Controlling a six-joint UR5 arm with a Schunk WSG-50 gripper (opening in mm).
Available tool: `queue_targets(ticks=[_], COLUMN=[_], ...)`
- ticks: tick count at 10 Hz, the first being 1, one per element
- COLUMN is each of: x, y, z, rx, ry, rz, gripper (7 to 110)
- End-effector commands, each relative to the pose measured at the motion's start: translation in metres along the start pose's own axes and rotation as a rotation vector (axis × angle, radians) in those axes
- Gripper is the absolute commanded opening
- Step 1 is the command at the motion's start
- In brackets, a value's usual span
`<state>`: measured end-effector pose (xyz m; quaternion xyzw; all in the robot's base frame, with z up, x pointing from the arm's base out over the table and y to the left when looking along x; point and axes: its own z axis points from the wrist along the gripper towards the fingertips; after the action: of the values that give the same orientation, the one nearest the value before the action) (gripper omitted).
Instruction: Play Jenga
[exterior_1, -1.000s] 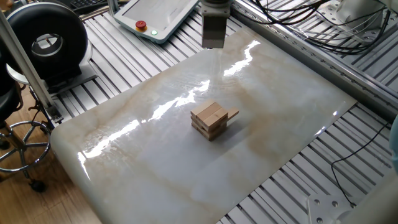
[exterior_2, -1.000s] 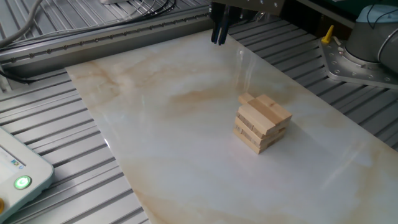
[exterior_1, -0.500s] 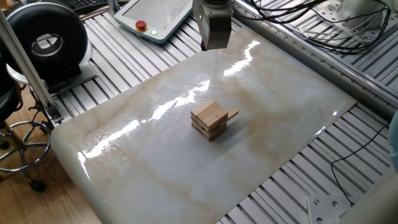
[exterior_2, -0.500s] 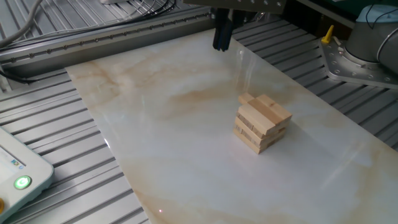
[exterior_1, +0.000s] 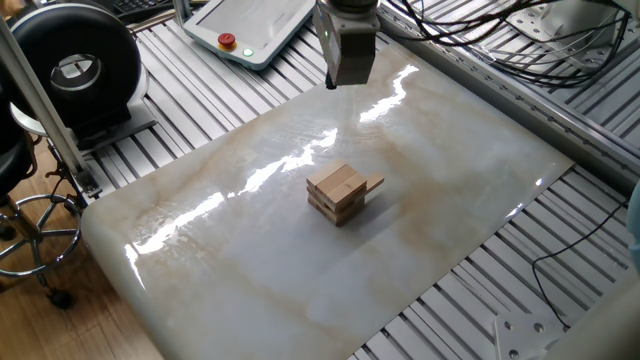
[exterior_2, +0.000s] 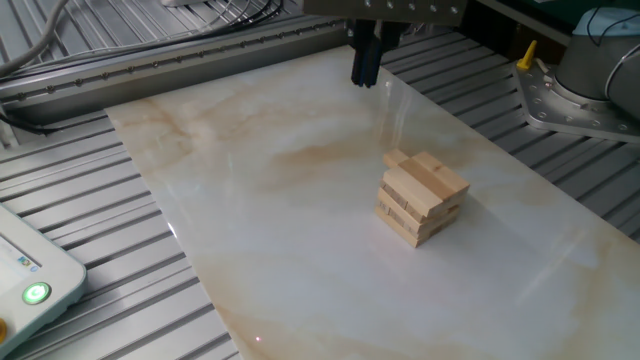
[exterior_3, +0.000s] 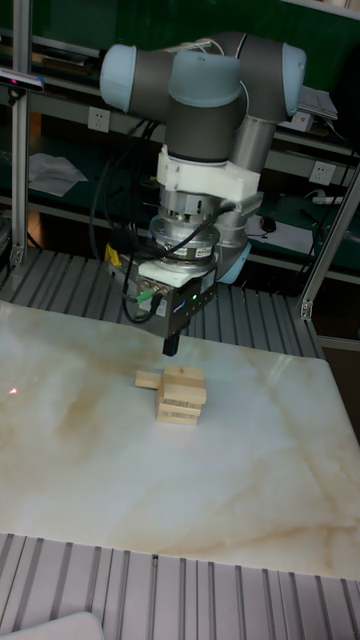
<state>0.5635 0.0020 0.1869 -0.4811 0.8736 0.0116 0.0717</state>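
Early stage: tower (exterior_2: 422, 197) intact on surface (exterior_2: 280, 210), one block (exterior_1: 372, 183) poking out. End effector (exterior_2: 365, 68) well apart, fingers look together, holding nothing. Pull not yet begun.

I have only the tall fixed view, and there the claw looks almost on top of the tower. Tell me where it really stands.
Observer: The claw is well apart from the tower. It hangs high over the middle part of the marble slab, with bare slab between them.
Operator: Report what lies past one edge of the slab.
Observer: A teach pendant with a red button lies just beyond it.
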Motion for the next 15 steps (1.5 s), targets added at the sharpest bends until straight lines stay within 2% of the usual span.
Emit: queue_targets(ticks=[1,2,3,4,7,8,9,12,14,15], x=[0.018,0.022,0.025,0.031,0.044,0.048,0.05,0.044,0.045,0.045], y=[0.002,0.0,0.01,0.001,-0.003,-0.006,-0.008,-0.014,-0.015,-0.015], z=[-0.004,-0.006,-0.009,-0.013,-0.028,-0.029,-0.029,-0.028,-0.028,-0.028], rx=[0.0,0.005,-0.038,-0.021,-0.064,-0.06,-0.051,-0.031,-0.027,-0.025], ry=[0.05,0.071,0.092,0.114,0.15,0.163,0.17,0.141,0.148,0.147], rz=[0.175,0.201,0.207,0.177,0.119,0.108,0.101,0.08,0.076,0.096], gripper=[7,7,7,7,7,7,7,7,7,7])
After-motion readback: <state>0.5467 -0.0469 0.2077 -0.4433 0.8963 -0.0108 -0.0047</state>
